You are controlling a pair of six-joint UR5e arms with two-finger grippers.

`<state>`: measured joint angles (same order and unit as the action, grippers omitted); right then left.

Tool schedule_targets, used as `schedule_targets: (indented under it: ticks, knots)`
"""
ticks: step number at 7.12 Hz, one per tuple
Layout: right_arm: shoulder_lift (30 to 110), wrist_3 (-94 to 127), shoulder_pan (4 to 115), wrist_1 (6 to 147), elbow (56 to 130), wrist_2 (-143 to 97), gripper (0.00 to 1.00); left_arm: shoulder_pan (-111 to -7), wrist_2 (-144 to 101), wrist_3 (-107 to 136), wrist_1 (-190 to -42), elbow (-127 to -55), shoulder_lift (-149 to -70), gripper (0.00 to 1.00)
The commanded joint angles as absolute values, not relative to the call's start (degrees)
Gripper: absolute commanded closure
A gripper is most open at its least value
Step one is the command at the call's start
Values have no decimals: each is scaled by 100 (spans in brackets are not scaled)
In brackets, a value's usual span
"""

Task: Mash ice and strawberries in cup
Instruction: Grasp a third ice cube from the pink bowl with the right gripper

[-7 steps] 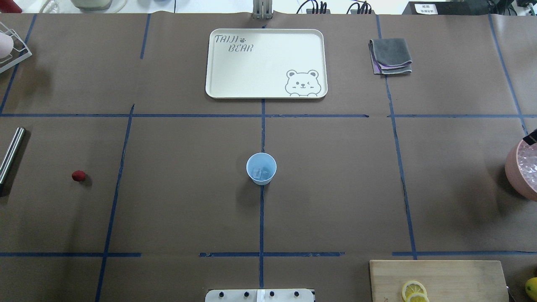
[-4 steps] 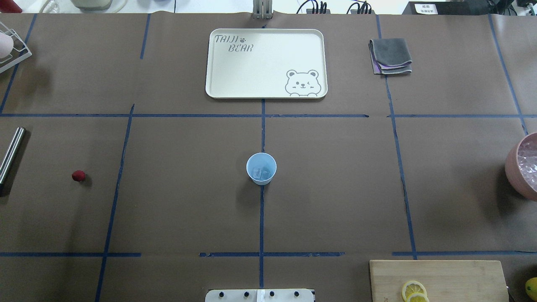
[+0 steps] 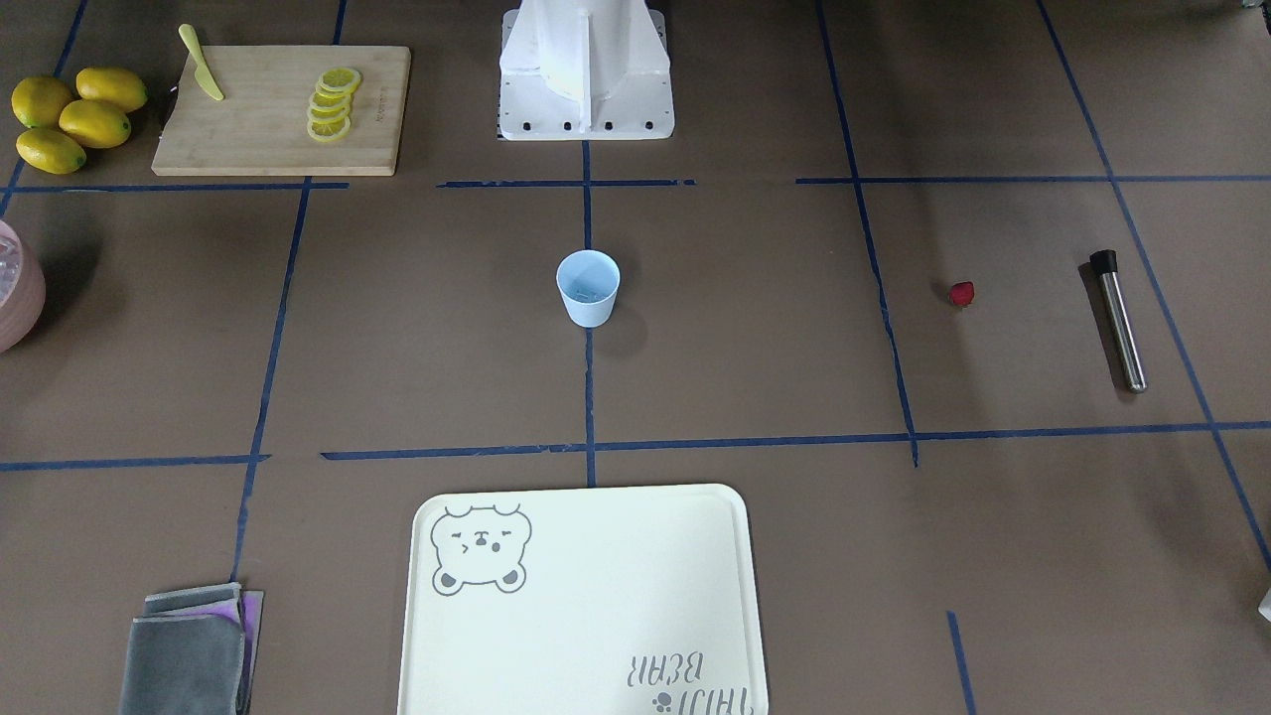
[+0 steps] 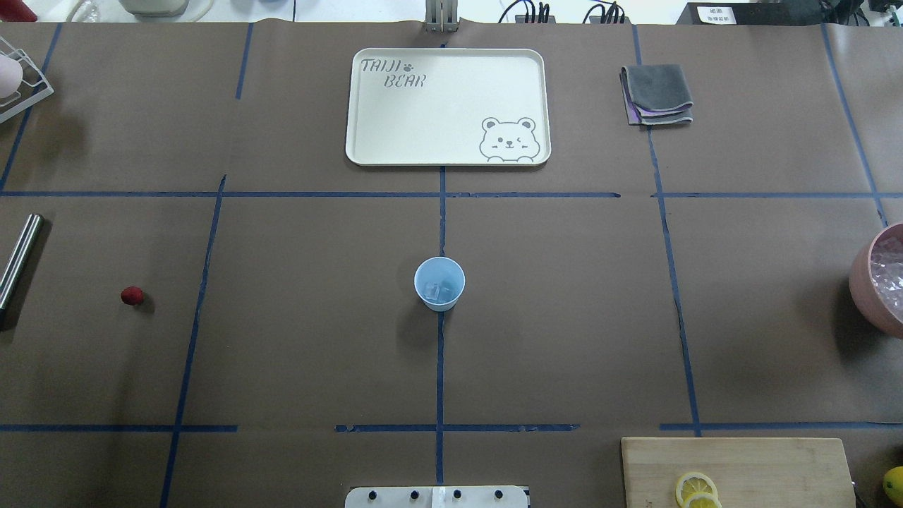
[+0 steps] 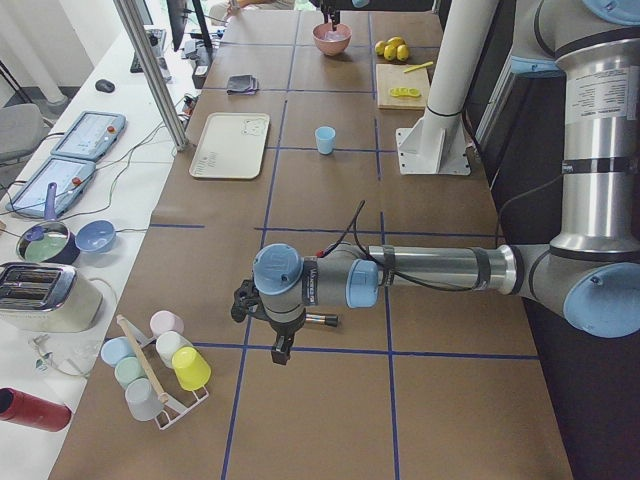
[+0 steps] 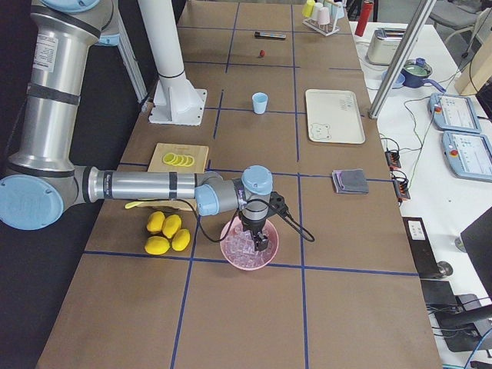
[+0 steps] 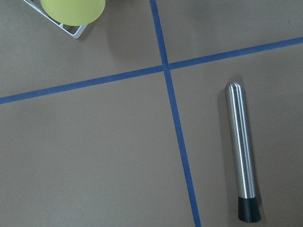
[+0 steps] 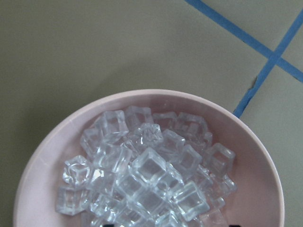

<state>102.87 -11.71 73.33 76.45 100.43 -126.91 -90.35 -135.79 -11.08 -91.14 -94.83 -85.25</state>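
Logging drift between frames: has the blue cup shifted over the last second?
No. The cup sits on the same spot as before, astride the central blue tape line, at the same gap from the tray.

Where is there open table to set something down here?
The widest bare stretches flank the light-blue cup: one toward the strawberry, one toward the pink ice bowl. The bear tray is also bare. Crowded: the corner with cutting board, lemon slices and whole lemons.
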Motion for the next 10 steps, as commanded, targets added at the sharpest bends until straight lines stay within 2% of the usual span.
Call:
schedule_targets:
  ticks: [1, 10]
  knots:
    - [10266, -1169, 7321, 7638, 9905, -12630, 16, -9035, -13579, -1107, -9106, -9483, -8525, 0]
    - [10257, -1178, 7049, 7646, 9791, -12560, 24, -9035, -13579, -1107, -9105, -9483, -8525, 0]
